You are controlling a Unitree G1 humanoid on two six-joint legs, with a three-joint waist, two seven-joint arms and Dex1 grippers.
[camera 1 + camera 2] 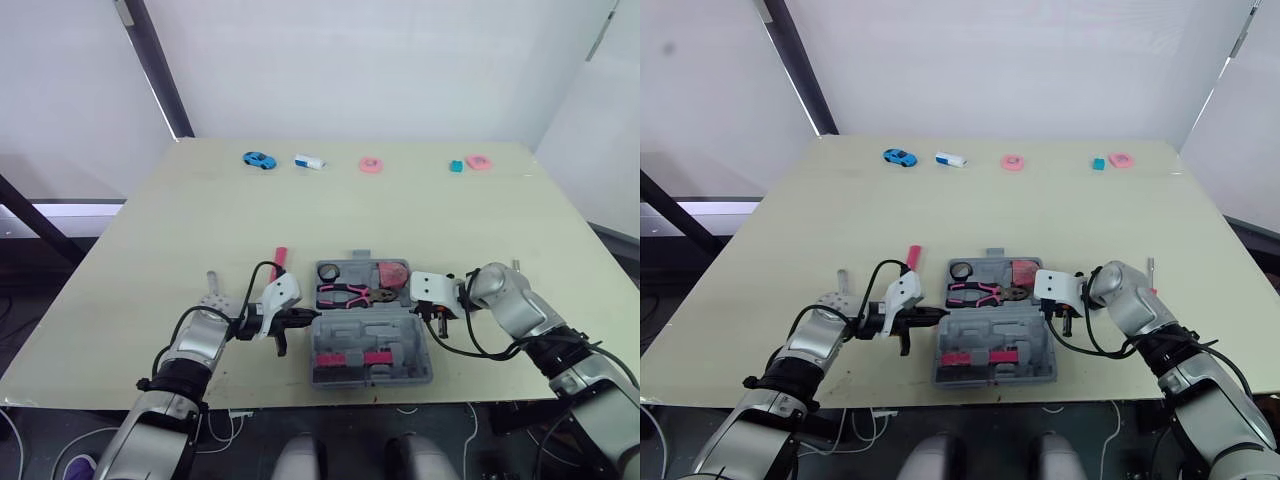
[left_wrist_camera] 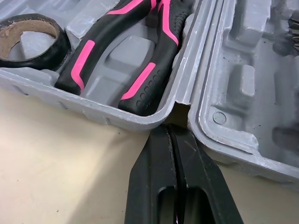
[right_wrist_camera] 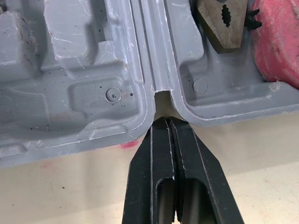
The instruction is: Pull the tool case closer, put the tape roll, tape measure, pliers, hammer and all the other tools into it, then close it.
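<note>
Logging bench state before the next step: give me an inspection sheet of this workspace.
Surface: beige table.
Job's things: grey tool case open near the front edge, holding tape roll, pliers, pink tape measure; pink-handled tool lies on the table left of it.
Clutter: blue toy car, white item, two pink rings, teal block along the far edge.
Grippers: left gripper and right gripper shut, tips at the case's hinge gaps.
Cables: black cable loops at both wrists.
Surroundings: white walls, dark slanted beam.

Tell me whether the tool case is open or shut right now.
Open. The tool case lies spread flat, both halves facing up, with the pliers and tape roll showing in the far half.
</note>
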